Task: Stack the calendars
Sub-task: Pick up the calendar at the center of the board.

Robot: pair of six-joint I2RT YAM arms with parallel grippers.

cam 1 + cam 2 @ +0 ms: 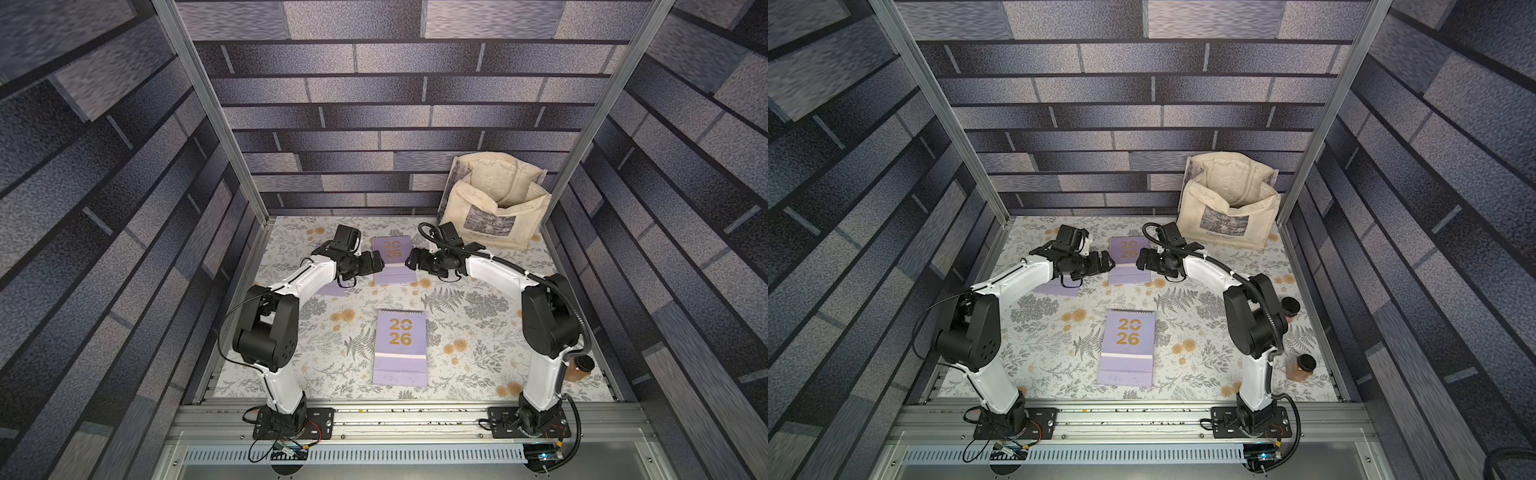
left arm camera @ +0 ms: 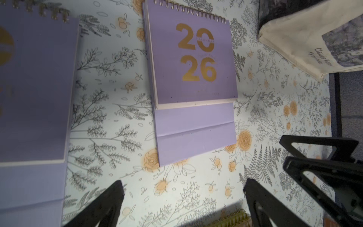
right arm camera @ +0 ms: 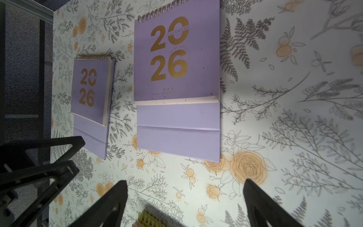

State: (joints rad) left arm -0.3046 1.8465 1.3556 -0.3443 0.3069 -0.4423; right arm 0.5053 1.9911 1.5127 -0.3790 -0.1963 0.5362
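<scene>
Reading a top view from the left: the left calendar, lavender, lies flat on the floral cloth left of centre. My left forearm covers most of it. Its cover fills the left edge of the left wrist view.

My left gripper sits just right of it, just below the centre of the frame, pointing toward the frame's right. In the left wrist view its fingers stand wide apart with cloth and a short run of coil binding between them. It holds nothing.

The upper calendar, lavender with a gold "2026" cover, lies flat at upper centre between my two grippers, coil edge toward the top of the frame. In both top views each gripper overlaps one side edge of it, but neither touches it. The lower calendar, same colour and cover, lies flat at lower centre, well apart from the other two.

My right gripper sits just right of the upper calendar, pointing toward the frame's left. In the right wrist view its fingers are spread wide and grip nothing. A short run of coil binding shows at that view's lower edge, and I cannot tell what it belongs to.

The cream tote bag stands at upper right. The upper jar and lower jar, both black-lidded, stand along the cloth's right edge.
</scene>
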